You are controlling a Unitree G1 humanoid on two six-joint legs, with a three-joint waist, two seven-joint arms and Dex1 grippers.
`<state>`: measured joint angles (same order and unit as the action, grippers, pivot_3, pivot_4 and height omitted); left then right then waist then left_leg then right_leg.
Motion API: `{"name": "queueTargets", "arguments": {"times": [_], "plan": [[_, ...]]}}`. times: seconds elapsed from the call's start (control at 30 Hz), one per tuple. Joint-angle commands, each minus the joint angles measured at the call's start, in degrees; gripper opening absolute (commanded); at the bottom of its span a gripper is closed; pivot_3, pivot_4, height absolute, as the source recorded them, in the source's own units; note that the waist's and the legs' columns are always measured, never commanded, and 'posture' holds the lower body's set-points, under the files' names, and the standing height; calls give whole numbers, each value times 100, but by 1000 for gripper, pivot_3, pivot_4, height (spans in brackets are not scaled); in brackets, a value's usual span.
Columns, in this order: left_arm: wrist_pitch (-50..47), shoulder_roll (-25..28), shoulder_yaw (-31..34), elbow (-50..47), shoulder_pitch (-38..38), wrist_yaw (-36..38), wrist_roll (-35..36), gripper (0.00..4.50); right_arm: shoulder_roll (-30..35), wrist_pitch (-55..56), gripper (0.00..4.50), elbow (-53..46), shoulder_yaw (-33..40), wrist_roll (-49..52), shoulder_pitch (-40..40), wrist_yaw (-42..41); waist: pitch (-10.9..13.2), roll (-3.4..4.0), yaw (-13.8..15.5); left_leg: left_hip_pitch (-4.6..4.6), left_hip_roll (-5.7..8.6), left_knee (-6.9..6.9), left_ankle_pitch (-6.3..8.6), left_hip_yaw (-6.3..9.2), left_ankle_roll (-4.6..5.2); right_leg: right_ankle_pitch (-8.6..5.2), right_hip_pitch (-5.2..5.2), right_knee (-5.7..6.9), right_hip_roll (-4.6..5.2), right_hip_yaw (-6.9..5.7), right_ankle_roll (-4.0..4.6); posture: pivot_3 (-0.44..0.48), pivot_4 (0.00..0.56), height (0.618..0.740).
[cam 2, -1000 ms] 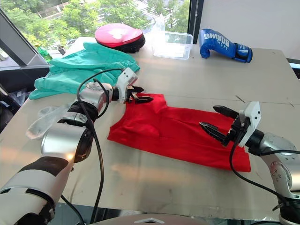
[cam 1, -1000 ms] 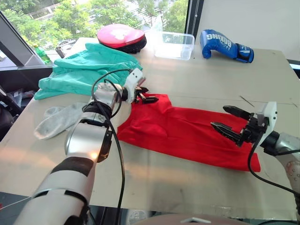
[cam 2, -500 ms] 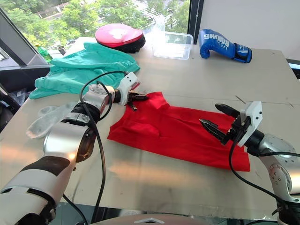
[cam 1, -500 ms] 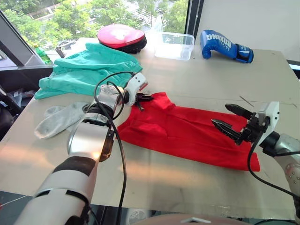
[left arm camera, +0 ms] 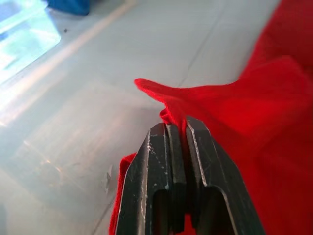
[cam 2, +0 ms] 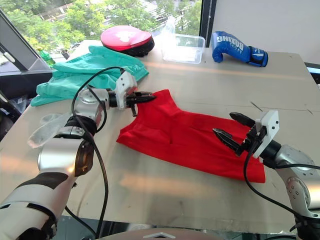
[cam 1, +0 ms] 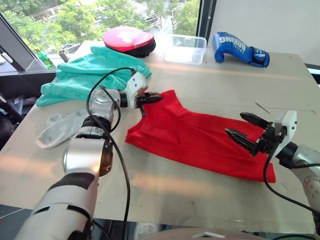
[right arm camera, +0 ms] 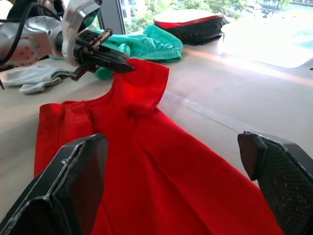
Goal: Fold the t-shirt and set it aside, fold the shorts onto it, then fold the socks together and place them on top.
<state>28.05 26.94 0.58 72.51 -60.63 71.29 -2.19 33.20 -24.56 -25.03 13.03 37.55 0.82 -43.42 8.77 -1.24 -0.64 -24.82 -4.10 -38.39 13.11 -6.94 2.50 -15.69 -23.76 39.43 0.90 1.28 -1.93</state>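
The left gripper (cam 1: 150,98) is pinching the raised sleeve corner of the red t-shirt (cam 1: 200,140), which is lying folded lengthwise on the table (cam 1: 165,195). The right gripper (cam 1: 246,132) is hovering open over its hem. The thin, limp fabric is probably best grasped at edges.

Thin matt cloth t-shirt (cam 1: 200,140) — smooth table (cam 1: 210,85)

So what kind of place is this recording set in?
Probably an indoor lab or office workspace several floors up, not a home. A plain work table stands by a large window overlooking treetops, and it carries odd test items: a blue boxing glove, a clear plastic container and loose laundry.
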Motion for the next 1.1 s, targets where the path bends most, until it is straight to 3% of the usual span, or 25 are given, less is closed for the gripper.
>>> {"name": "queueTargets", "arguments": {"times": [0.03, 0.27, 0.4, 0.43, 0.47, 0.57, 0.7, 0.77, 0.83, 0.87, 0.9, 0.97, 1.0, 1.1], "plan": [[734, 85, -163, -133, 110, -284, -241, 16, -32, 149, 4500, -111, -44, -46, -83, -6, 0, -1, 7, 0, 0, -1, 3, 0, 4, 0, 0, 0, 0, 0, 0, 0, 150, 735], [1940, 145, -372, -109, 343, -1124, -634, 16, -28, 191, 4500, -90, -85, -133, -55, -18, -1, -1, 10, -1, 1, -4, 4, 3, 6, 0, 3, 1, 2, -2, -1, 0, 150, 735], [2101, 308, -649, 10, 425, -1367, -971, 16, -20, 225, 4500, -104, -77, -172, 11, -12, -1, -1, -3, 2, 1, -4, 4, 0, 6, 0, 3, 2, 0, -1, -1, 0, 150, 735], [2181, 351, -727, 22, 440, -1408, -1055, 858, -23, 228, 4500, -122, -82, -182, 25, -1, -1, -1, -11, 2, 2, -4, 4, 0, 6, 0, 3, 3, -1, -1, -1, 0, 150, 735], [2379, 397, -807, 13, 455, -1552, -1170, 1078, -28, 229, 4500, -138, -86, -191, 38, 10, -1, -1, -12, 3, 2, -4, 4, -1, 6, 0, 3, 4, -1, -1, -1, 0, 150, 735], [3272, 605, -1180, -75, 490, -2335, -1751, 2514, -27, 229, 4500, -170, -75, -208, 81, 22, -1, -1, 1, 3, 1, -4, 4, 0, 6, 0, 3, 4, -1, -1, 0, 0, 150, 735], [4333, 1222, -2203, -355, 474, -4396, -3606, 4444, 1, 247, 4500, -154, -22, -243, 131, 14, -4, -4, 3, 4, 0, -3, 4, 1, 7, 0, 3, 5, 2, 1, 0, 0, 150, 735], [4376, 1479, -2759, -477, 363, -5628, -4553, 4444, 7, 253, 4500, -140, -9, -259, 127, 13, -7, -3, 2, 9, -2, -2, 4, -4, 7, 0, 4, 7, 3, 3, 0, 0, 150, 735], [4202, 1511, -2897, -249, 253, -6125, -4652, 4444, 11, 258, 4500, -125, -15, -292, 121, 12, -9, -3, 9, 14, -1, -2, 5, -5, 8, 0, 6, 13, 6, 4, -1, 0, 150, 735], [4100, 1459, -2812, -65, 214, -6074, -4453, 4444, 13, 259, 4500, -119, -18, -308, 120, 8, -10, -4, 11, 15, 0, -2, 5, -6, 7, 0, 7, 15, 7, 4, -1, 0, 150, 735], [3877, 1318, -2476, 174, 203, -5582, -3902, 4444, 15, 258, 4500, -114, -27, -325, 118, 7, -11, -2, 12, 16, 0, -4, 5, -7, 8, 0, 7, 20, 7, 3, -1, 0, 150, 735], [3093, 911, -1503, 502, 190, -3968, -2499, 4444, 30, 263, 4500, -98, -50, -370, 116, -8, -11, -2, 9, 16, -2, -15, 4, -20, 8, 0, 6, 33, 8, -2, -1, 0, 150, 735], [2253, 643, -846, 574, 124, -2854, -1663, 4444, 45, 265, 4500, -85, -67, -400, 109, -18, -11, -3, 11, 14, -3, -21, 3, -34, 8, -1, 5, 36, 8, -8, 0, 0, 150, 735], [233, 217, 291, 528, -118, -1099, -296, 4444, 64, 262, 4500, -66, -77, -436, 91, -33, -8, -6, -3, 4, -5, -38, 3, -31, 7, -1, 4, 39, 7, -21, 1, 0, 150, 735]]}}
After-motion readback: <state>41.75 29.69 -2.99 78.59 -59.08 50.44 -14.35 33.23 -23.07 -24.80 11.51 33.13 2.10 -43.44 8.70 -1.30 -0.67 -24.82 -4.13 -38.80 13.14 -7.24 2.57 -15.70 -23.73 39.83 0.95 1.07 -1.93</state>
